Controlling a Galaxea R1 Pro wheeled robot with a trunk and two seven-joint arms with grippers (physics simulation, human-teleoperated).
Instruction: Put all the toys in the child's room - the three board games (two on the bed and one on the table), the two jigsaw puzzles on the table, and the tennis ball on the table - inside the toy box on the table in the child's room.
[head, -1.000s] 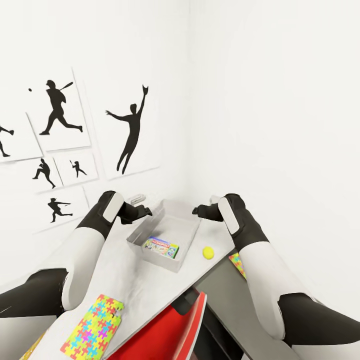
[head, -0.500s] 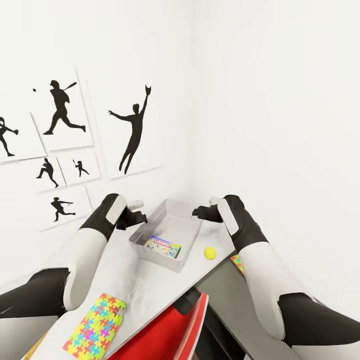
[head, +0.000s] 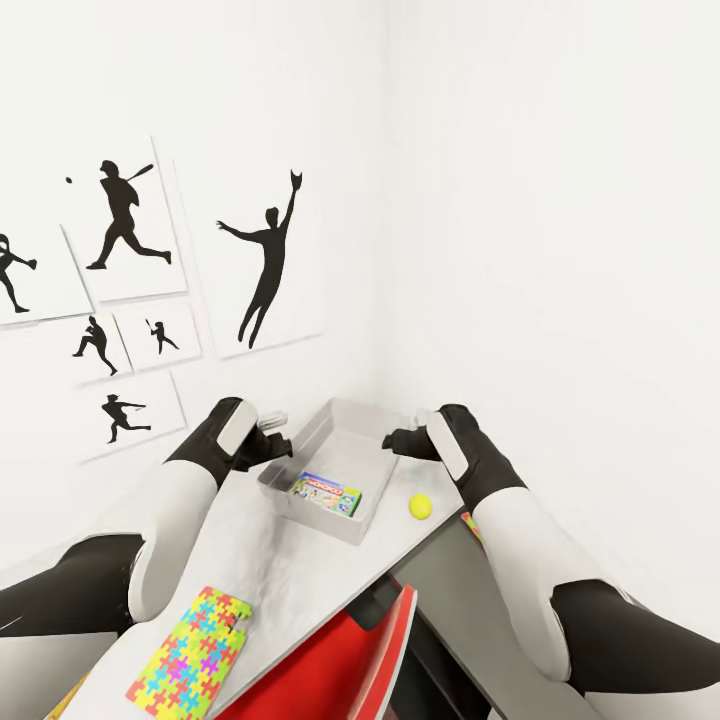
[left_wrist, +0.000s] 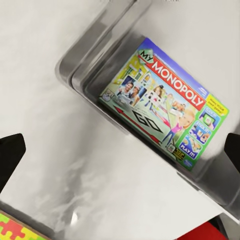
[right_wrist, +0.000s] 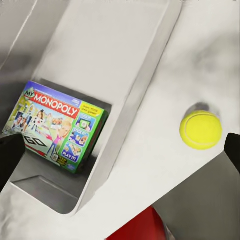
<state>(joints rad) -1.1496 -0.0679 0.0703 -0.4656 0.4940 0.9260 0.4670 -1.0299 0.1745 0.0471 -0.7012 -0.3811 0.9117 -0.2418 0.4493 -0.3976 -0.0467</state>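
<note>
The pale grey surface (head: 290, 570) runs into the corner of a white-walled room, with black baseball silhouette posters (head: 130, 215) on the wall to the left. Near the far end of it sits the toy box (head: 300, 448), a shallow light grey bin with sloping sides. One board game (head: 326, 494), a green-edged My Monopoly box with a busy cover, lies flat inside against the bin's near wall; the rest of the bin floor is bare.

The tennis ball (head: 420, 506) rests on the surface just to the right of the toy box, apart from its wall and close to the surface's edge. One jigsaw puzzle (head: 190, 652) lies flat at the near left end of the surface, well apart from the box. A corner of a second jigsaw puzzle (head: 470, 522) peeks out beside the right forearm, on the lower dark grey cabinet top (head: 480, 620). A red chair (head: 340, 665) is tucked under the surface's near edge.

The left gripper (head: 272, 430) hangs over the left rim of the toy box, the right gripper (head: 405, 440) over its right rim. Both sets of jaws stand apart and hold nothing; in each wrist view the dark fingertips (left_wrist: 11, 152) sit wide at the picture's edges, with the Monopoly box between them.
</note>
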